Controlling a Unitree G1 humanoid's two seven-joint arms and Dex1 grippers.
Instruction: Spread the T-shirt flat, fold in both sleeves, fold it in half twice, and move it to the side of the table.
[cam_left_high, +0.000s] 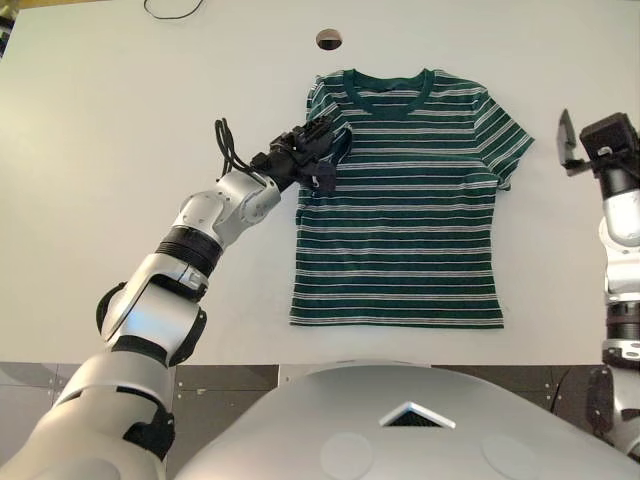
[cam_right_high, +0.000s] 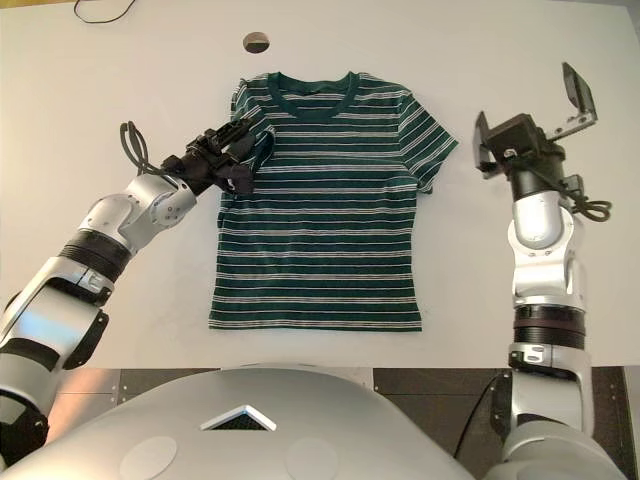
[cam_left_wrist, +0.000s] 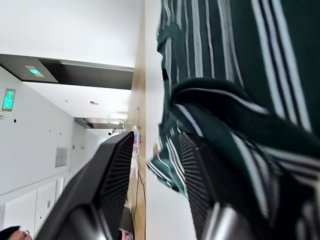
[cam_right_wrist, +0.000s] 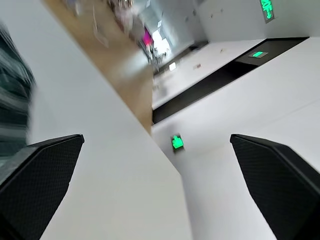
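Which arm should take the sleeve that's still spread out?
Right. The right gripper hangs open just beside the flat right sleeve, on that side of the T-shirt. The left gripper is across the shirt at the left sleeve, which is already turned inward.

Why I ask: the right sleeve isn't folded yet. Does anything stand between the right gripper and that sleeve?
Nothing visible does. The right gripper, open, is beside the right sleeve of the T-shirt; just table surface lies between them.
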